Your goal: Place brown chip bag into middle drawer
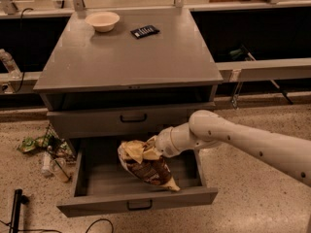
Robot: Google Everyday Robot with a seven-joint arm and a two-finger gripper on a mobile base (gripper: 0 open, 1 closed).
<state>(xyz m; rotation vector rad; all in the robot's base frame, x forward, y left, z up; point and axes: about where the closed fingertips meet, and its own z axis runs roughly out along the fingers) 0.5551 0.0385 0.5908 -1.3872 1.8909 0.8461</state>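
The brown chip bag [146, 168] has a dark brown middle and tan-yellow ends. It hangs tilted inside the open middle drawer [92, 204], with its lower end near the drawer's front wall. My gripper [149, 152] is at the end of the white arm reaching in from the right. It is shut on the bag's crumpled upper end, above the drawer's middle. The bag covers most of the fingers. The drawer is pulled fully out, with its black handle [140, 206] facing me.
The identical drawer front [131, 118] above is closed. A cream bowl [102, 20] and a small black card [145, 31] lie at the back of the cabinet top. Litter and bottles [48, 152] lie on the floor to the left. A black pole [14, 210] stands at the lower left.
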